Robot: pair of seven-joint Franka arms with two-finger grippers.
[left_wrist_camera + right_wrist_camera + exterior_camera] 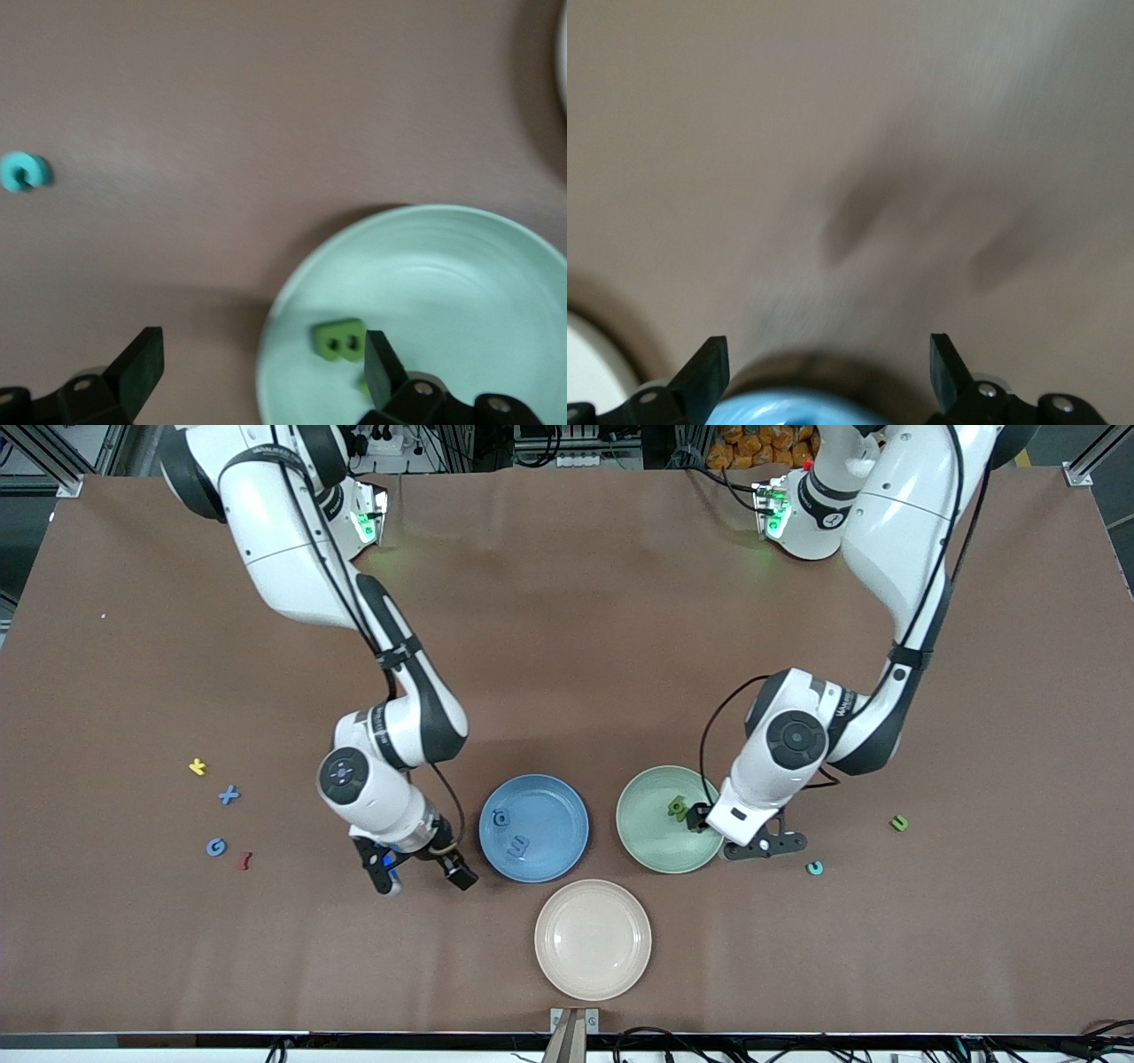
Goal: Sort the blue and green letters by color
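Observation:
Two blue letters [501,816] [519,845] lie in the blue plate [567,806]. Two green letters lie in the green plate [642,841] [461,292]. On the table toward the right arm's end are a blue X [229,795] and a blue G [216,847]. Toward the left arm's end lie a green letter [899,823] and a teal one [814,867] [24,171]. My left gripper [740,834] [261,367] is open over the green plate's rim, one finger beside the green letters. My right gripper [425,881] [828,363] is open and empty at the blue plate's [797,412] edge.
An empty beige plate [593,939] sits nearer the front camera than the two coloured plates. A yellow letter [198,766] and a dark red letter [245,859] lie beside the loose blue ones.

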